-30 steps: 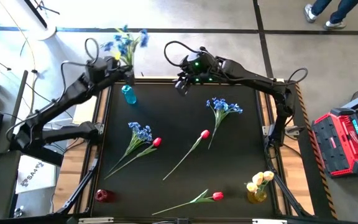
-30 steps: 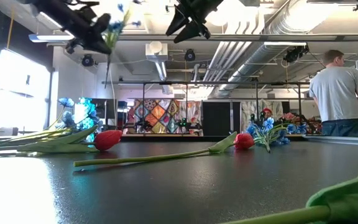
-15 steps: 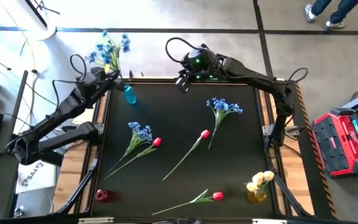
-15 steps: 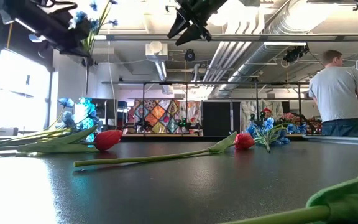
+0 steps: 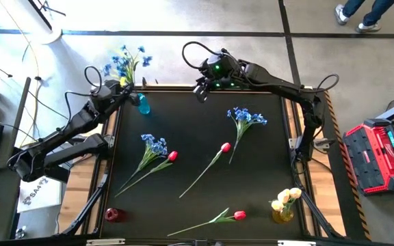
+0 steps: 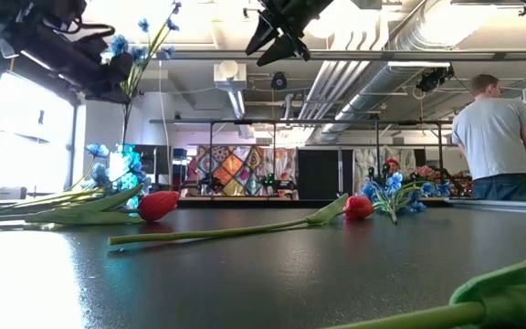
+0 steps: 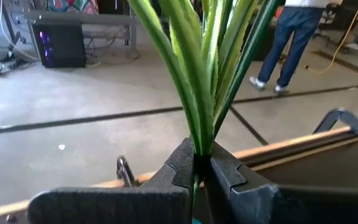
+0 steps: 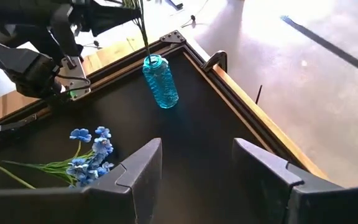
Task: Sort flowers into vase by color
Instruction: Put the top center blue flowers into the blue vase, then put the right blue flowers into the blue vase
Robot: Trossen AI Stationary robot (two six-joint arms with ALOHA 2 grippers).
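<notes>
Holding a blue flower spray [image 5: 123,58] pinched shut by its stem, the left hand [image 5: 123,87] hovers at the bench's [image 5: 197,137] eleven o'clock corner; lower straight, keeping the stem inside the blue vase [image 5: 141,104]. Right hand [image 5: 202,93] waits empty, half-open.

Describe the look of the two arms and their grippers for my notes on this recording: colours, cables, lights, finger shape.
Both arms are black with jointed links. The left arm has a black cable looping up near its wrist. The right arm has a similar cable loop by its wrist and small green lights glowing there. The right gripper has two flat, dark grey, angular fingers; the left gripper has matching dark, blocky fingers.
</notes>
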